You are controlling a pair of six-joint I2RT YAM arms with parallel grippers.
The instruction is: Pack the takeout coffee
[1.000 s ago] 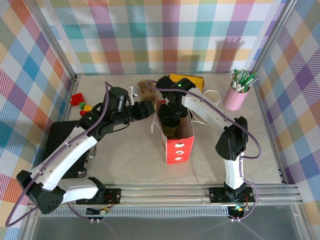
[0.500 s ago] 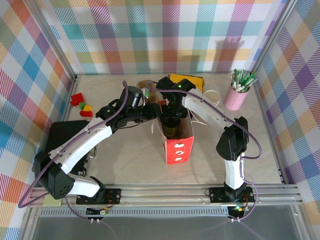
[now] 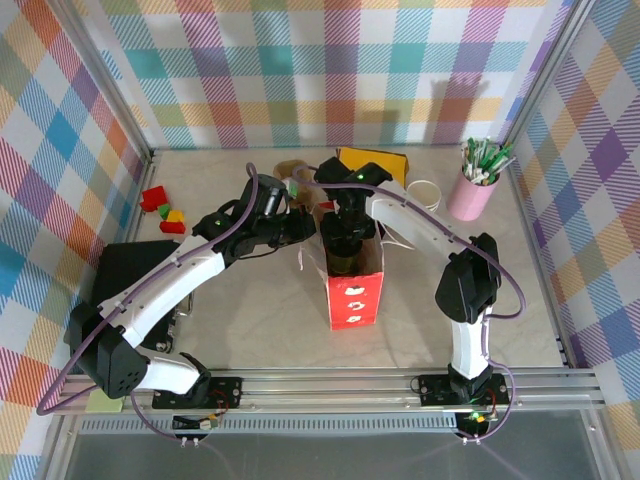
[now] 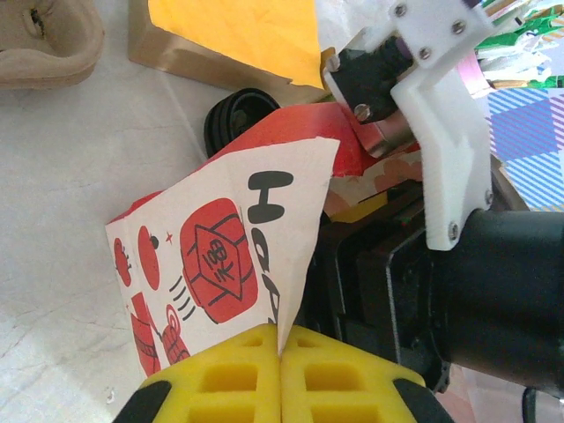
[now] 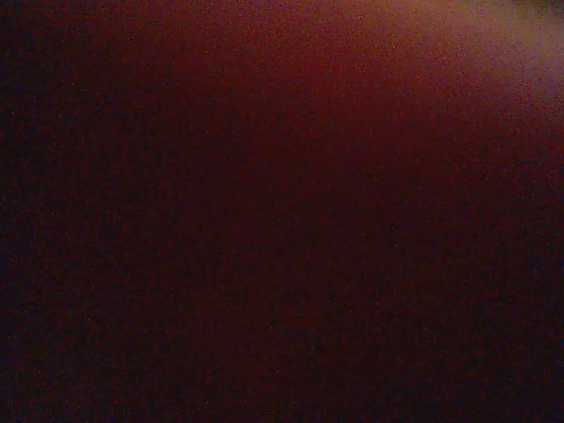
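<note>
At the middle of the counter [image 3: 270,320], a red paper bag [image 3: 352,295] is stood upright with its mouth turned upward. Its left rim, a white flap printed with red drawings, is pinched between the yellow fingers [image 4: 220,383] of the left gripper [image 4: 280,351], which are pressed together on the paper with no gap between them. This hold is judged to serve two ends: the mouth is drawn wide, and the light bag is steadied against tipping.

The right gripper [image 3: 345,238] is lowered into the mouth of the bag from above, and dim red is seen by its wrist camera, as would be expected between the bag's walls. Whether its fingers are spread or closed cannot be told, since they are hidden inside the bag, and nothing can be made out as held.

The takeout coffee [image 3: 425,192] is seen from above as a cream rim and inside. It is stood on the counter just beside the pink cup of pens [image 3: 475,185], well apart from the bag, so it is judged not yet packed. A brown cup carrier [image 4: 44,44] and a yellow-faced box [image 4: 229,31] are left behind the bag.
</note>
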